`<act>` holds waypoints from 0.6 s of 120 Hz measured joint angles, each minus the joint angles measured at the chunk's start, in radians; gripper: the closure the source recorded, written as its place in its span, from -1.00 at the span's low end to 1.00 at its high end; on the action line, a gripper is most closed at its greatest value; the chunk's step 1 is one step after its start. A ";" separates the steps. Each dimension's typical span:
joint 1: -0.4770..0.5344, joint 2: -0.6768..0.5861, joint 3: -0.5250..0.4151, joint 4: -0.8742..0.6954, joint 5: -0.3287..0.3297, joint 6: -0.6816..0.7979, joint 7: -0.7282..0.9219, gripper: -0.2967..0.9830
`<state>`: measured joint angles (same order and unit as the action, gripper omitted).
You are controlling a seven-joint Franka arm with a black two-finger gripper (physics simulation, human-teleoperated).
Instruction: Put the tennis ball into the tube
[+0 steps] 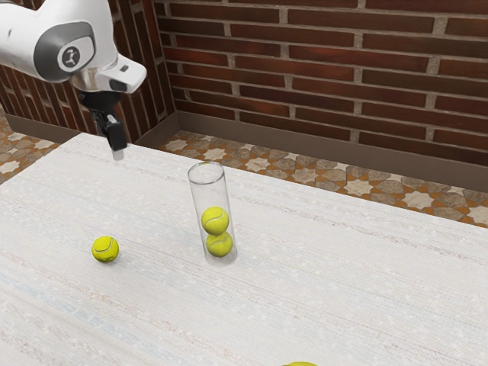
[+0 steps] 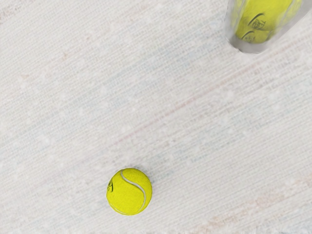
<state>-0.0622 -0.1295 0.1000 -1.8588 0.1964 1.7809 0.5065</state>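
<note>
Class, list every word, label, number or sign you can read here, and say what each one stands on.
None can be read.
Arm: pale sign on a round badge, too small.
Loose tennis ball: dark mark, too small.
Balls in the tube: dark marks, too blurred.

White arm (image 1: 65, 46) raised, black jaws pointing down

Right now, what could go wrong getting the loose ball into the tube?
The loose ball sits on the flat table with nothing beside it to stop it, so an off-centre grasp could send it rolling. The tube is tall and only slightly wider than the two balls inside, so a misaligned drop might catch the rim or tip it over.
</note>
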 joint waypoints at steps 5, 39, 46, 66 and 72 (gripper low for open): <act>-0.002 0.000 0.011 -0.003 0.001 -0.003 0.012 -0.54; 0.143 0.117 0.021 -0.192 -0.051 0.001 0.031 -0.54; 0.178 0.174 0.022 -0.194 -0.071 0.027 0.032 -0.54; 0.216 0.304 0.021 -0.196 -0.122 0.166 0.032 -0.54; 0.239 0.327 0.021 -0.201 -0.142 0.208 0.031 -0.54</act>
<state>0.1770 0.1975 0.1212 -2.0599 0.0547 1.9892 0.5378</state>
